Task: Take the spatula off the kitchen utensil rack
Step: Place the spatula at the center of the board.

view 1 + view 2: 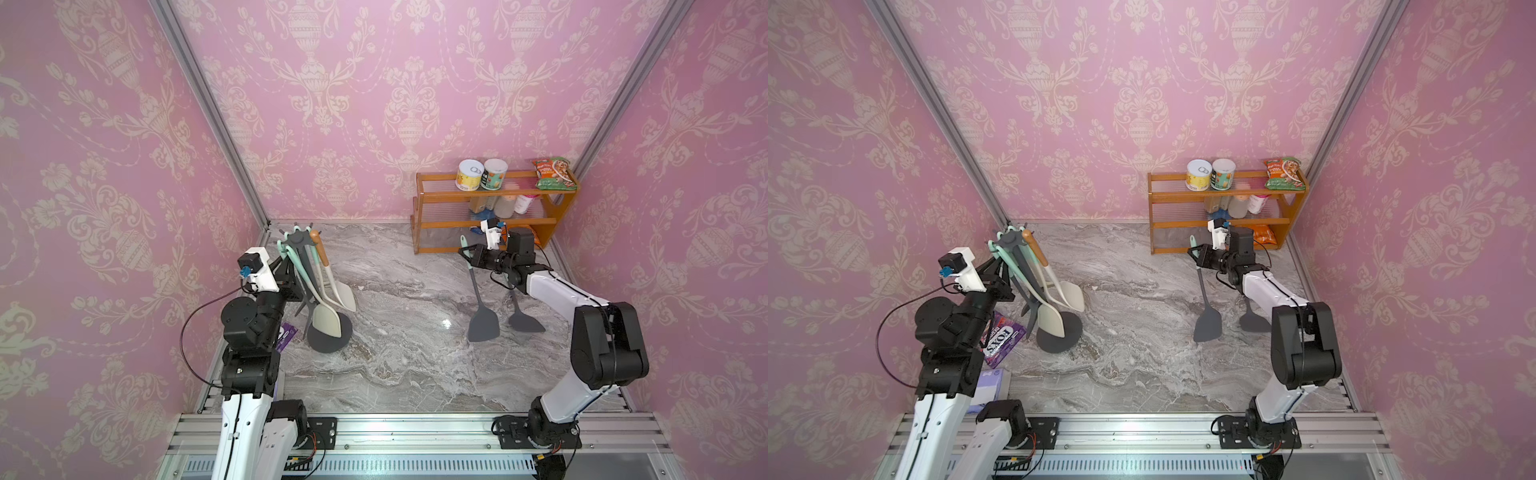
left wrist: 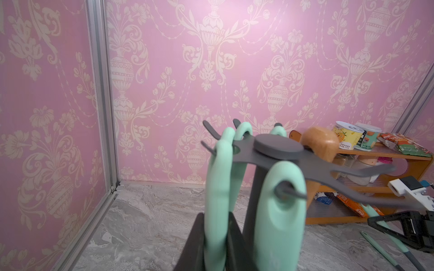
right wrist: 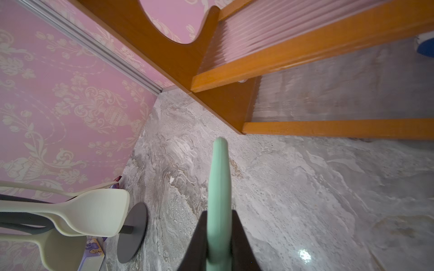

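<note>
- Closest to the right wrist camera, the right fingers [image 3: 242,244] were clenched on the mint handle of the spatula [image 3: 219,176].
- In both top views, the spatula [image 1: 482,324] hung blade-down over the worktop [image 1: 395,365]. It was near the orange wooden shelf [image 1: 449,198] and well apart from the kitchen utensil rack [image 1: 332,343].
- Whether its dark grey blade touched the worktop could not be told. The dark shape beside it was a second spatula lying on the worktop.
- The left fingers [image 2: 195,246] were clamped around a mint-handled utensil [image 2: 219,178] hanging on the rack, probably to steady the stand.
- Step in hand, as judged: the lift-off looked done, with only the set-down left.
- The next move called for lowering the spatula onto bare worktop clear of the shelf, then letting go.
- Counts:
  - two arms
  - two spatulas off the rack
  - one rack, carrying one wooden-handled utensil [image 1: 318,245] and at least three mint handles, the exact number hidden by overlap
  - two pale blades plainly visible
  - two cans [image 1: 469,176] on the top shelf
  - one green snack bag [image 1: 555,173]
</note>
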### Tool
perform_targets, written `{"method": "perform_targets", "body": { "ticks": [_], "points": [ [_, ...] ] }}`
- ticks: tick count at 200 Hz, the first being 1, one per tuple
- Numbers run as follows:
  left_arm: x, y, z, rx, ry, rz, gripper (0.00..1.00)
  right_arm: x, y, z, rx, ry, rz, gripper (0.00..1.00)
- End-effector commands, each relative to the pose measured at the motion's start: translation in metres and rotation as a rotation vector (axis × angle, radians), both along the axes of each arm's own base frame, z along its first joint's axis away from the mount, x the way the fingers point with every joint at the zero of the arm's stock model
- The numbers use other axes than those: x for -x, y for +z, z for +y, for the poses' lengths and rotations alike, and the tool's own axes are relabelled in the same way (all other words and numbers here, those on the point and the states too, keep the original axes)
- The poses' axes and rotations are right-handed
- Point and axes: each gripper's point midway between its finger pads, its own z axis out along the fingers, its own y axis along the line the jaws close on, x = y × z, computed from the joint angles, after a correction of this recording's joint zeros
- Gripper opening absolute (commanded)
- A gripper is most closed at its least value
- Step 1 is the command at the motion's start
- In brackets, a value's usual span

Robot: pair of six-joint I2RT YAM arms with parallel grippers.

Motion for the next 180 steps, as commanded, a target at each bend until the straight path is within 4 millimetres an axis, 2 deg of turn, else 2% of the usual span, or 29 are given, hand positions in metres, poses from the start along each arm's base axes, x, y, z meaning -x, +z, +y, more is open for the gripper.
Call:
{"method": "perform_targets", "body": {
  "ticks": [1,25,44,50,54,104,149,180],
  "points": [
    [0.000,-0.023,0.005,0.044,0.025,0.086,0.00,-0.003,-0.018,-0.007,-0.015,-0.018,0.082,0.00],
    [0.001,-0.024,0.006,0.039,0.028,0.087,0.00,-0.013,-0.038,-0.021,-0.025,-0.045,0.105,0.00],
    [0.001,-0.022,0.006,0.032,0.030,0.086,0.00,-0.020,-0.049,-0.032,0.035,-0.053,0.127,0.00],
    [0.001,-0.022,0.006,0.032,0.030,0.085,0.00,-0.018,-0.060,-0.036,0.058,-0.057,0.154,0.00],
    [0.001,-0.022,0.006,0.031,0.030,0.086,0.00,-0.026,-0.051,-0.038,0.067,-0.062,0.131,0.00],
    [0.001,-0.021,0.005,0.028,0.027,0.085,0.00,-0.040,-0.071,-0.067,0.115,-0.112,0.158,0.00],
    [0.001,-0.020,0.005,0.028,0.024,0.083,0.00,-0.050,-0.075,-0.071,0.062,-0.123,0.154,0.00],
    [0.002,-0.018,0.005,0.024,0.027,0.080,0.00,-0.049,-0.087,-0.076,0.084,-0.151,0.221,0.00]
  ]
}}
